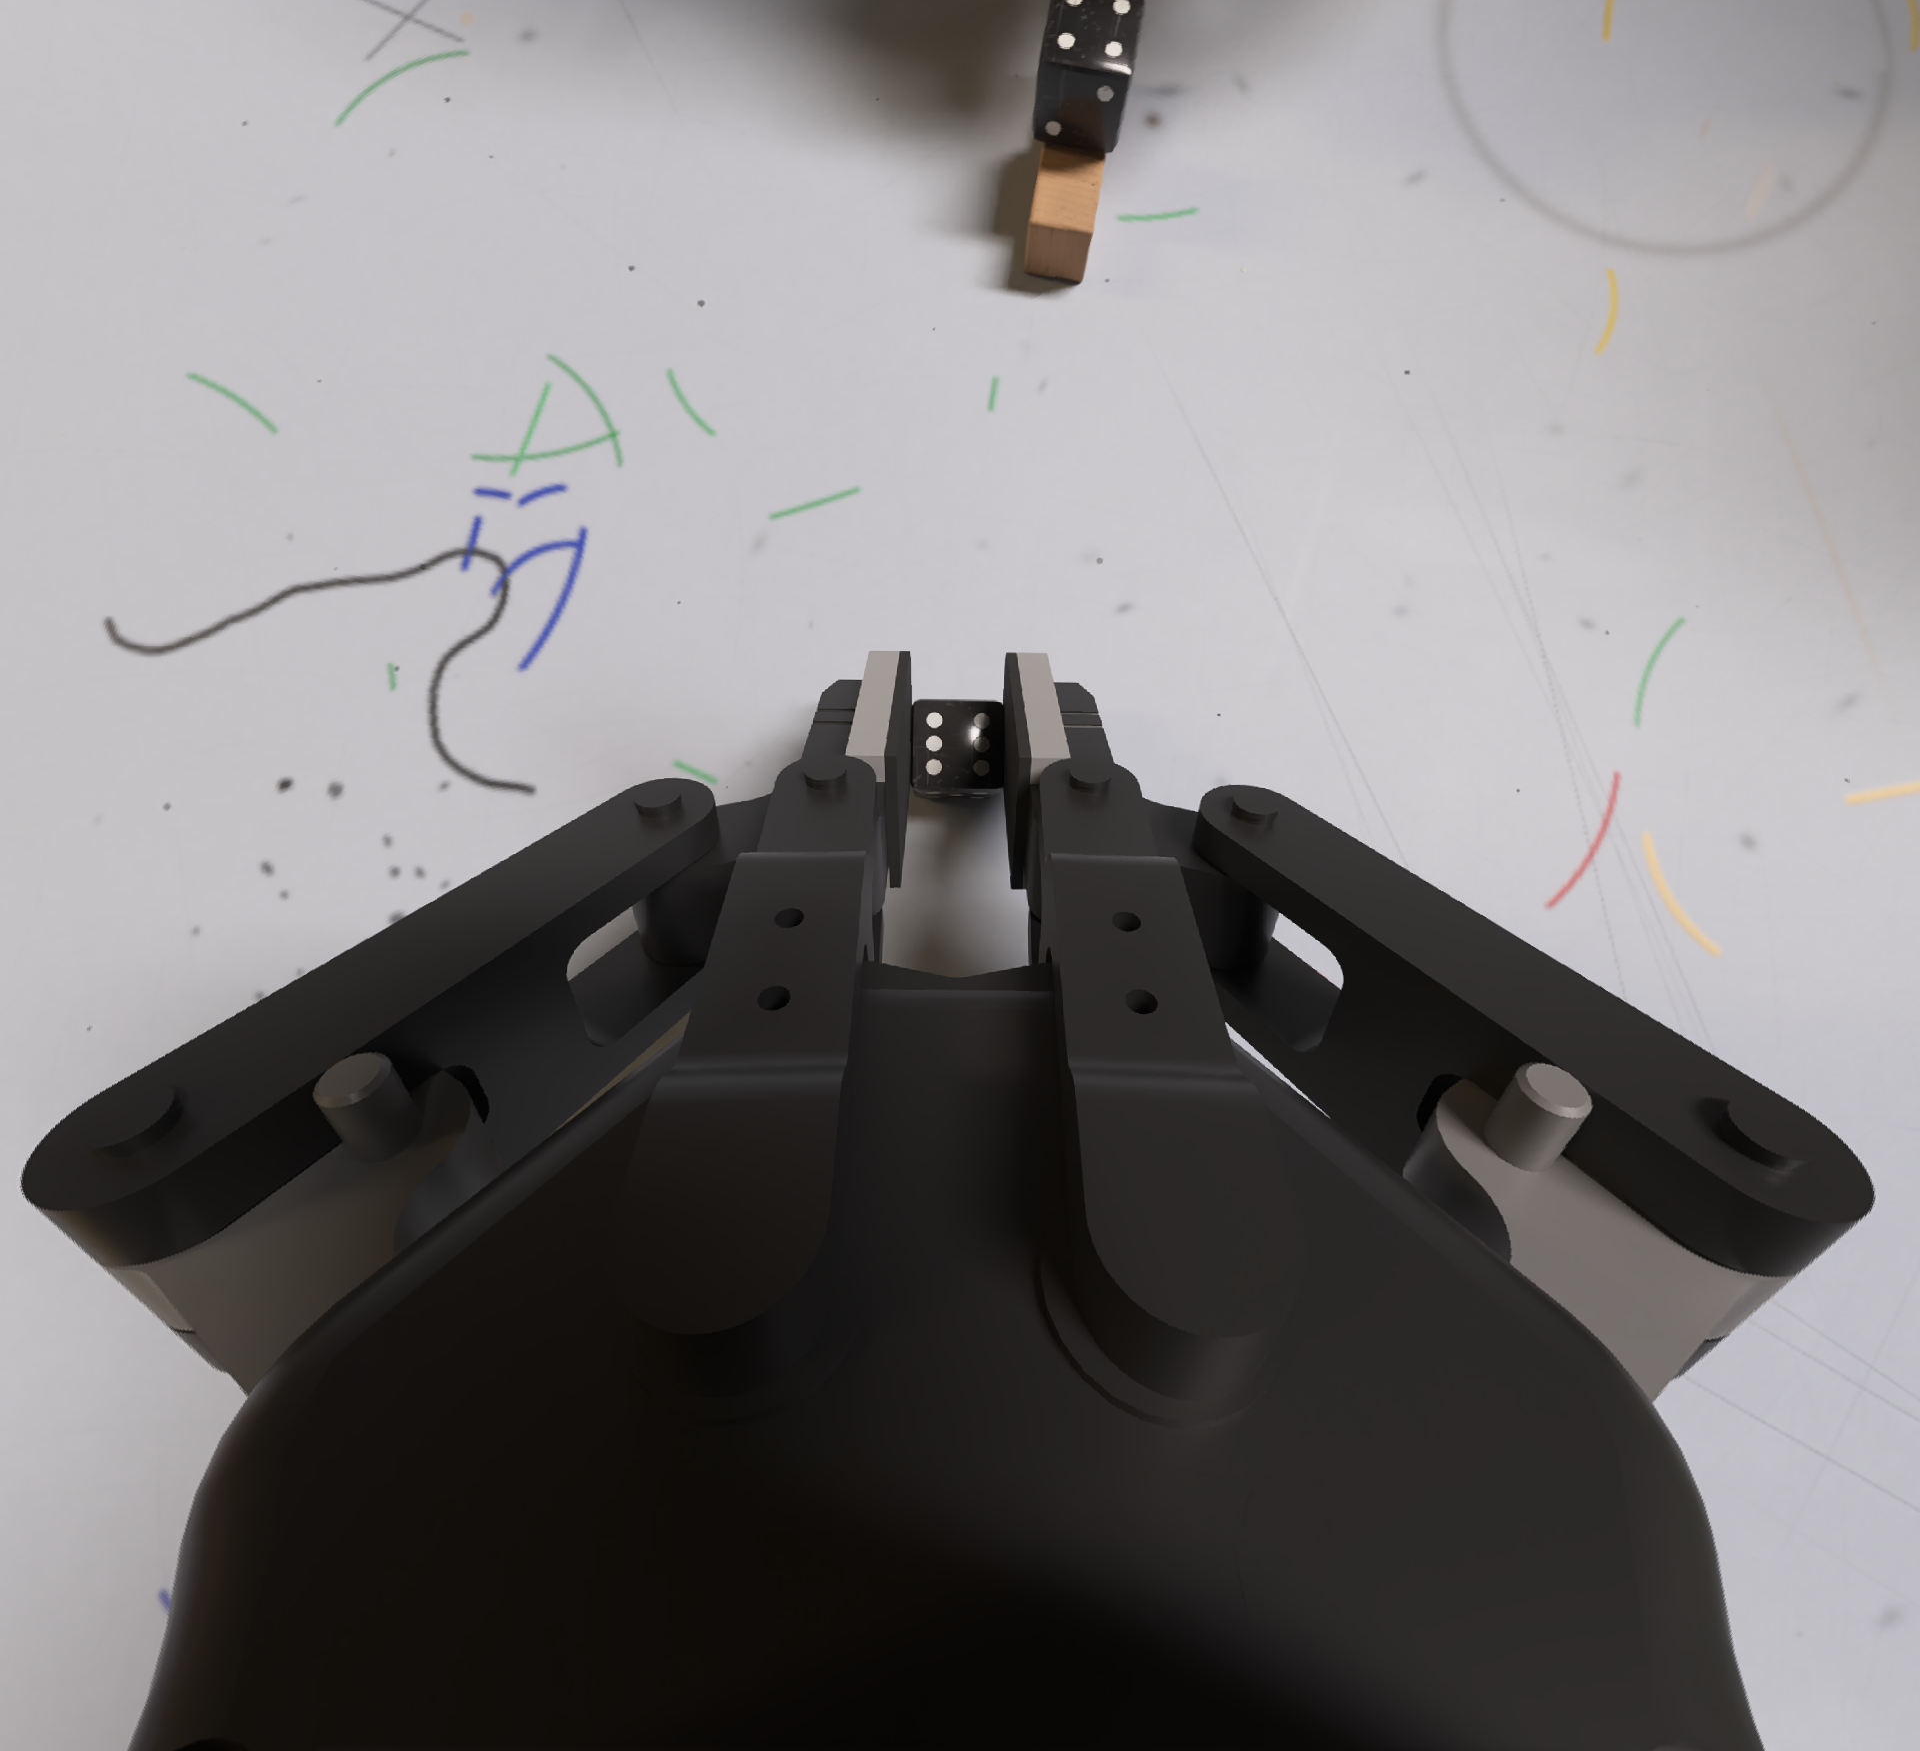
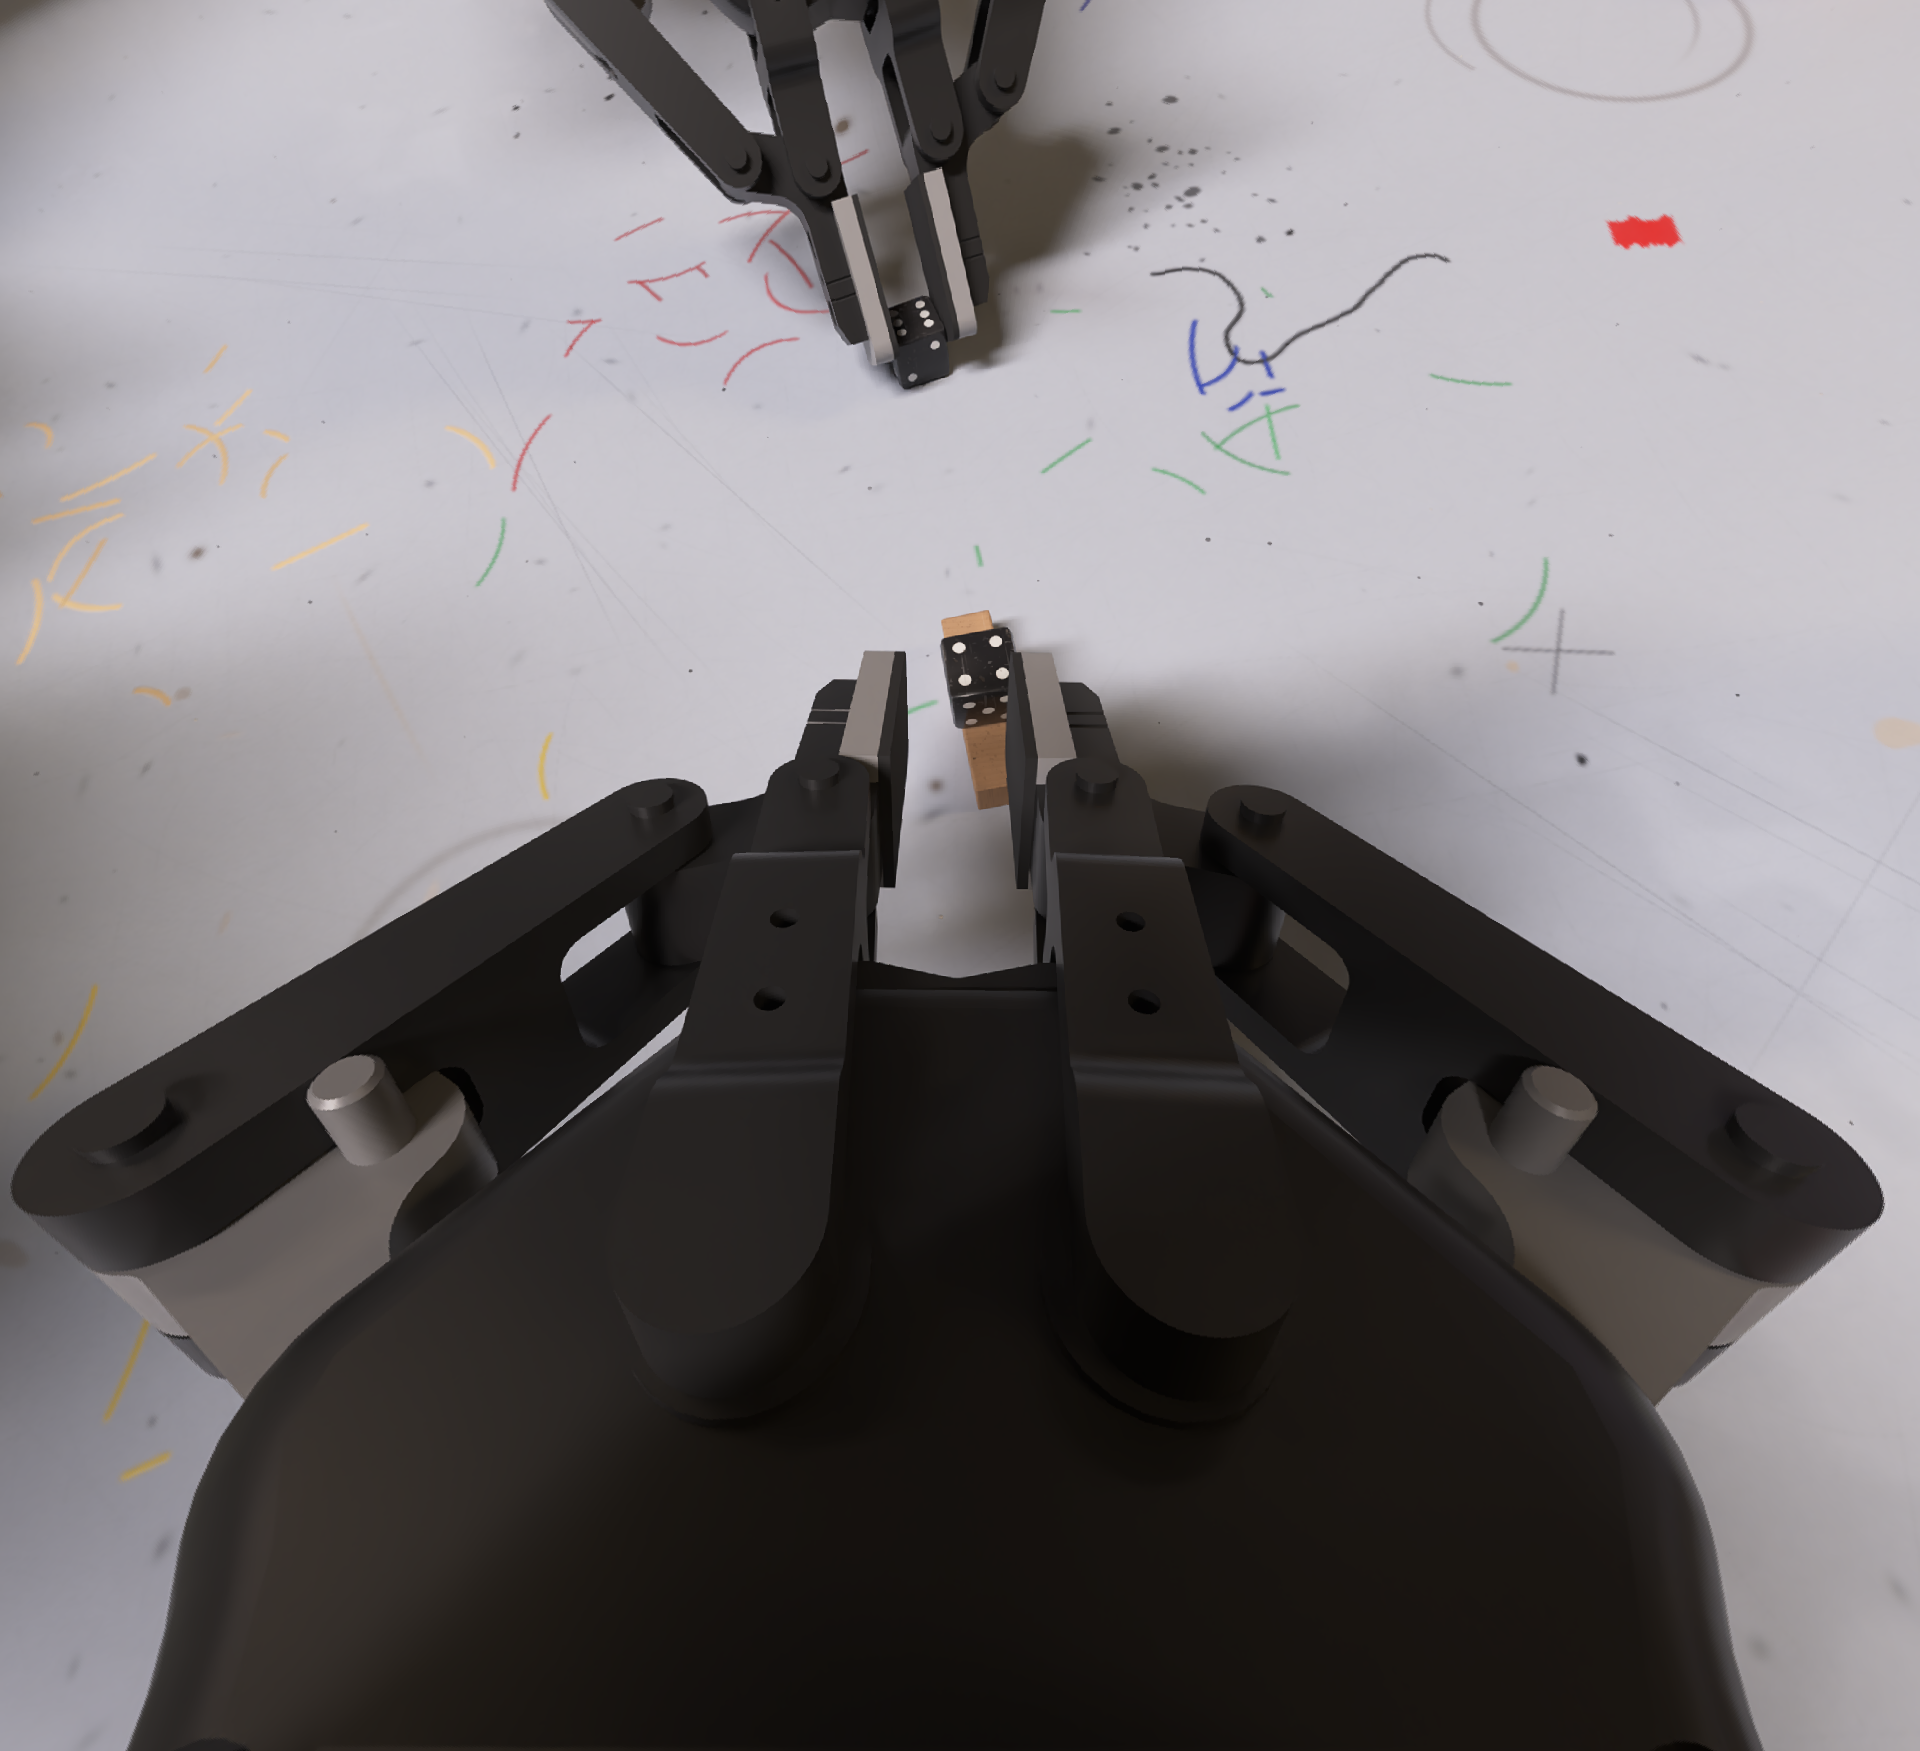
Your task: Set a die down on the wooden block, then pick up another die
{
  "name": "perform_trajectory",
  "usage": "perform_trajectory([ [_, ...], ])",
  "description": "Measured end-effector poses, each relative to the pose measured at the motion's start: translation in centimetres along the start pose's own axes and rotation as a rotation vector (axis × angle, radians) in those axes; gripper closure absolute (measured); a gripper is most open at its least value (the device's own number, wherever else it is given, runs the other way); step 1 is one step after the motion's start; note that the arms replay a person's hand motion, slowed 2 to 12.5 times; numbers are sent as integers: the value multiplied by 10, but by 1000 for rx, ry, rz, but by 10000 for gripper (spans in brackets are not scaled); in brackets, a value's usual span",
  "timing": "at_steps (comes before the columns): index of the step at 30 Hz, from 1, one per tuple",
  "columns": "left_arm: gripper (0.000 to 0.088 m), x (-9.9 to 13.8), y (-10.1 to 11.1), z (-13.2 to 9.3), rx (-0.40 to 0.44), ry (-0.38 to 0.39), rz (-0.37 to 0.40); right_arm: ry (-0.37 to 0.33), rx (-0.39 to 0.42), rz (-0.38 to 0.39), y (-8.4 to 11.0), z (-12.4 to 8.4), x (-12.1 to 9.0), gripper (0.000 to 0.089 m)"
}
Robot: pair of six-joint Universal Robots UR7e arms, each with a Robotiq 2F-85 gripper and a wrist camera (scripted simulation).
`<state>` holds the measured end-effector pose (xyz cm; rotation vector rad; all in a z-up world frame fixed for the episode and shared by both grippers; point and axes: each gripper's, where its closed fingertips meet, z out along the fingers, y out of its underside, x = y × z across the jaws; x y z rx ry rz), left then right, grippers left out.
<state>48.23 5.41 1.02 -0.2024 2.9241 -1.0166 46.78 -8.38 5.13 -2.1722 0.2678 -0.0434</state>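
One black die (image 1: 1086, 65) sits atop the wooden block (image 1: 1060, 215), the spread right end effector (image 2: 956, 714) around it; the left end effector (image 1: 956, 714) pinches a second die (image 1: 956, 751) near the scribbled surface (image 1: 1351, 506), lift pending.

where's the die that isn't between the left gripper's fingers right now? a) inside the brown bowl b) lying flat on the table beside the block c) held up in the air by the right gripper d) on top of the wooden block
d: the black die sits on the top of the wooden block, and the right gripper is open with a gap on its left side, not clamping it.
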Motion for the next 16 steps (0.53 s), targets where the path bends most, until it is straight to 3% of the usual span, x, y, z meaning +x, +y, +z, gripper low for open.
perform_trajectory([
  [6,723,-3,2,-5,13,-55,-34,26,17,29,-4,-2,-5,724],
  [16,723,11,-19,-20,160,-68,-144,95,45,83,-18,5,-20,725],
])
